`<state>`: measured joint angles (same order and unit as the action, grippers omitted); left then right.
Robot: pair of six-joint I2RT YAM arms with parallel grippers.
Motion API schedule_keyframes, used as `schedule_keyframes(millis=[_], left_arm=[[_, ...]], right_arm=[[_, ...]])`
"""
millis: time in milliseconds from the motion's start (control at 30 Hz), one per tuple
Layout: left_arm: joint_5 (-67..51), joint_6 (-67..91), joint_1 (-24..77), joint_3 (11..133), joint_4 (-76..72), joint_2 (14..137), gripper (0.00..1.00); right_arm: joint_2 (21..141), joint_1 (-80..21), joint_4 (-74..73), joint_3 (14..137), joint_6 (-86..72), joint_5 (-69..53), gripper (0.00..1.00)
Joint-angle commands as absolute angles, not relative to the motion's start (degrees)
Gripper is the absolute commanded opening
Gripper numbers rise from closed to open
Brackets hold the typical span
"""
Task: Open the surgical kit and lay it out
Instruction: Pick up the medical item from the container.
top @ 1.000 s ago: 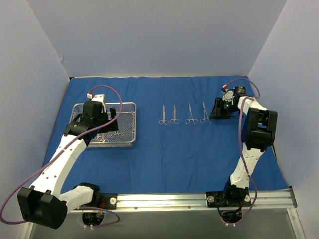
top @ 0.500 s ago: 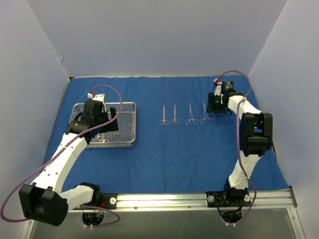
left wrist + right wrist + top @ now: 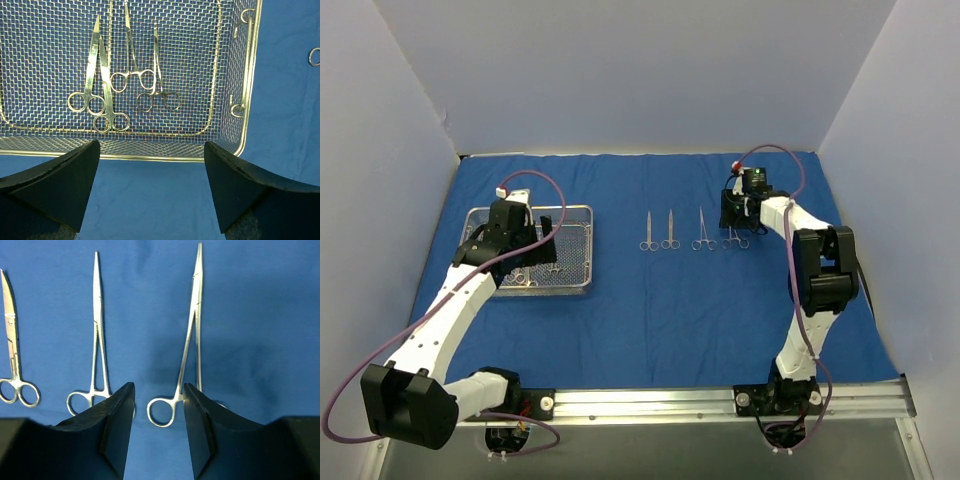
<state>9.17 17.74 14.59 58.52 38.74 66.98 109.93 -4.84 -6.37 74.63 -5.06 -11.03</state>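
My left hand (image 3: 151,165) spread wide, hovering at near rim of wire-mesh tray (image 3: 248,75) — four instruments (image 3: 132,74) inside. Right hand (image 3: 158,400) parted, straddling ring of rightmost forceps (image 3: 198,280) on blue wrap (image 3: 260,315), frame centre.

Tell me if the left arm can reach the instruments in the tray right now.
Probably yes. The left gripper hangs over the tray, jaws open, and four instruments lie uncovered on its mesh; the near wall may crowd their rings.
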Motion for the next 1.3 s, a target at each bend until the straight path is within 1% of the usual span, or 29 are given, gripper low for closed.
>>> schedule_keyframes(millis=[0,133,333,500,633,667,733,767,867,900,933,1000,1067,1100,1167,1200,1267], left_arm=[[10.4,17.2,13.9,58.7,36.0,67.0,0.94],[11.2,17.7,13.8,58.5,35.9,67.3,0.94],[14.3,19.0,13.6,58.4,36.0,69.0,0.94],[15.9,20.3,12.9,60.1,36.9,72.8,0.94],[13.5,20.9,11.9,63.0,37.5,77.5,0.95],[12.6,21.1,11.8,63.6,37.5,78.4,0.96],[11.6,21.3,11.8,65.5,37.2,81.1,0.98],[11.2,21.4,11.7,66.0,37.0,82.3,0.99],[9.8,21.4,11.6,69.3,37.5,87.2,1.00],[9.5,21.3,11.5,70.0,37.7,88.3,0.97],[9.1,20.7,11.5,70.7,37.8,90.7,0.93],[8.7,20.0,11.4,72.2,37.7,92.5,0.87],[7.9,19.0,11.4,72.8,37.1,94.7,0.78],[7.5,18.8,11.4,72.9,36.4,95.4,0.70],[6.1,18.4,11.4,73.1,35.9,97.1,0.62],[5.8,18.5,11.4,73.4,35.8,97.6,0.56],[5.6,18.1,11.4,73.6,35.7,99.0,0.50]], right_arm=[[107.8,-5.4,-5.1,73.7,-7.2,-8.6,0.38],[104.2,-6.2,-3.8,71.3,-9.0,-8.3,0.38],[93.8,-7.2,-3.1,67.9,-10.3,-7.3,0.40],[81.8,-8.1,-3.7,64.3,-10.1,-5.5,0.42],[71.8,-8.3,-2.4,60.0,-11.2,-5.3,0.45],[67.7,-8.5,-1.2,58.9,-11.6,-5.4,0.46],[63.9,-8.6,-0.6,55.7,-12.0,-5.9,0.49],[60.4,-8.7,2.3,54.7,-12.6,-6.3,0.50],[54.7,-8.7,5.8,51.1,-13.2,-8.8,0.54],[53.5,-8.8,6.6,50.3,-13.3,-9.5,0.55],[51.7,-8.8,7.3,48.9,-13.4,-9.8,0.59],[50.3,-9.0,8.6,47.9,-13.7,-10.3,0.63],[48.7,-9.1,9.9,46.3,-13.4,-11.0,0.66],[48.3,-9.1,10.4,45.8,-13.4,-11.2,0.67],[47.4,-9.1,10.7,44.7,-13.0,-10.6,0.68],[47.1,-9.1,10.7,44.5,-12.8,-9.8,0.69],[46.8,-9.2,10.8,44.1,-12.6,-9.3,0.70]])
